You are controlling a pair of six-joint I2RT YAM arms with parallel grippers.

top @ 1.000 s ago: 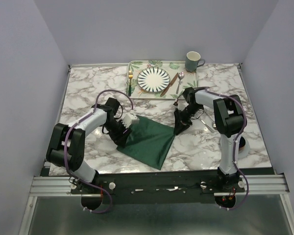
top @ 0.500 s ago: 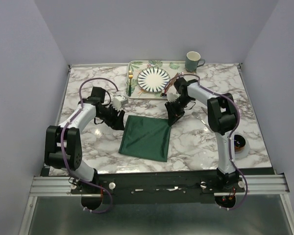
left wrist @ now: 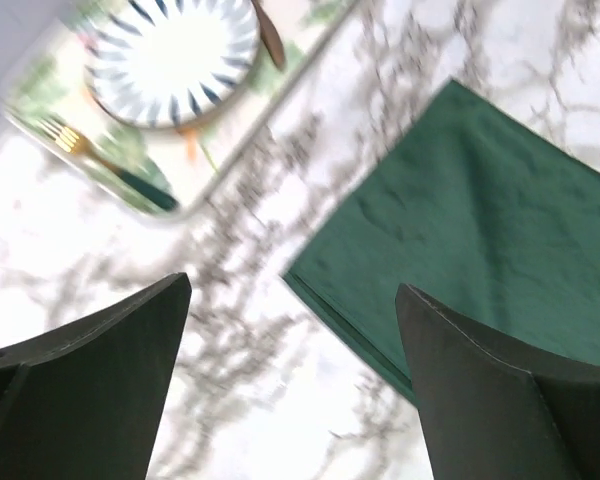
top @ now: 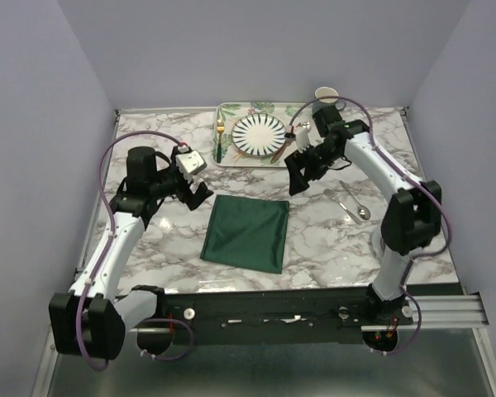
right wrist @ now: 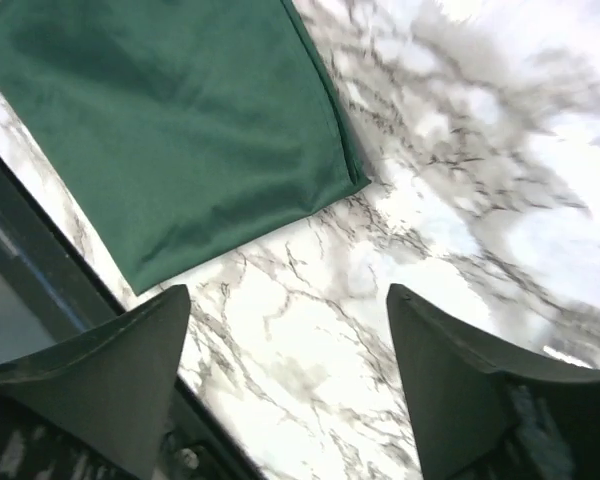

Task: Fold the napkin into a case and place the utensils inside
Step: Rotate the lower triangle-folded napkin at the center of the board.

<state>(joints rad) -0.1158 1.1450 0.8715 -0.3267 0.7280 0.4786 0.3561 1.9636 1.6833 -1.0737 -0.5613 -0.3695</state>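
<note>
You had the left gripper point(top: 200, 192) spread wide and empty, hovering by the far-left corner of the napkin point(top: 246, 233) — and the right gripper point(top: 296, 180) gaped too, nothing in it, above the far-right corner. The napkin lay flat as a folded green square on the marble table point(top: 331, 244), the fork point(top: 219, 132) on the tray point(top: 231, 109) beyond it, the spoon point(top: 355, 207) out on the marble to the right.

Bright, even overhead light fills the top view, leaving only faint, soft shadows on the marble table point(top: 339, 240) beneath both arms. In the left wrist view, the striped plate point(left wrist: 175, 55) and tray point(left wrist: 220, 150) beyond the fingertips point(left wrist: 160, 310) are blurred. Past the right wrist's dark fingers point(right wrist: 90, 370), the marble washes out into white glare.
</note>
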